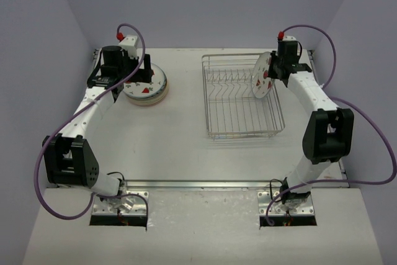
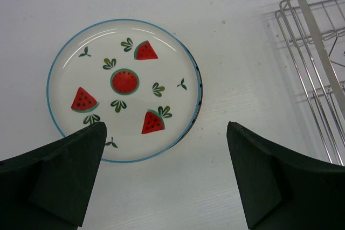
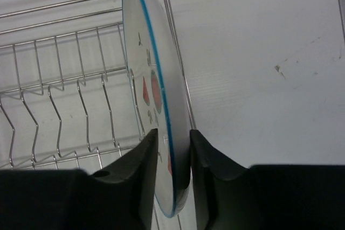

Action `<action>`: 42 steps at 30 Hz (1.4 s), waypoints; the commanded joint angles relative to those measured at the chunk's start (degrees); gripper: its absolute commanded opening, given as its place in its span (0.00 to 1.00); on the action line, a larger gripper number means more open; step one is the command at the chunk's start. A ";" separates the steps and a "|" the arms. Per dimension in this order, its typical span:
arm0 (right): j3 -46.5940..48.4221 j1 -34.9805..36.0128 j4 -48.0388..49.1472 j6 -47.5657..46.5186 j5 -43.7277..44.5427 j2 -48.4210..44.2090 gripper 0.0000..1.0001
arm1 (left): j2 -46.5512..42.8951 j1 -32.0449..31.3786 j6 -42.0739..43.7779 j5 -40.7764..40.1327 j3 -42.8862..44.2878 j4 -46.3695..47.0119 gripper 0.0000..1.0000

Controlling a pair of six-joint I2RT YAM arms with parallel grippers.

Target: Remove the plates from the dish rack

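One plate [image 1: 262, 76], white with a blue rim and watermelon marks, stands on edge at the right end of the dish rack [image 1: 242, 133]. My right gripper [image 1: 273, 70] is shut on its rim. In the right wrist view the plate [image 3: 156, 79] sits between both fingers of that gripper [image 3: 173, 149], over the rack wires [image 3: 54, 90]. A stack of plates [image 1: 153, 89] lies flat on the table at the left. Its top plate [image 2: 124, 87] also has watermelon marks. My left gripper [image 2: 167, 171] hangs open well above that stack, holding nothing.
The silver wire rack [image 2: 318, 79] is at the right edge of the left wrist view, about a plate's width from the stack. Purple walls close in the white table [image 1: 180, 153] at the back and sides. Cables loop off both arms.
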 commanded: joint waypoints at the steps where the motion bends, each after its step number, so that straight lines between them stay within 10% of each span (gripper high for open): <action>1: 1.81 0.37 3.58 -0.69 -2.83 -3.69 0.19 | -1.62 -0.48 -0.65 0.15 -0.21 2.22 0.92; 6: 2.95 0.37 4.19 -2.86 -2.54 -5.83 0.00 | -1.60 -0.48 -1.10 0.27 -0.29 2.23 0.92; 23: 7.32 0.46 7.41 -8.51 -4.81 -16.39 0.00 | -2.28 -0.39 -3.59 5.67 1.00 1.88 0.93; 36: 9.93 0.64 5.45 9.41 -42.82 -22.30 0.00 | -4.25 -1.06 -21.43 45.21 0.06 11.90 0.94; 42: 6.88 4.03 9.31 16.15 -54.63 -22.08 0.00 | -3.10 -4.39 -22.89 50.39 1.66 11.48 0.94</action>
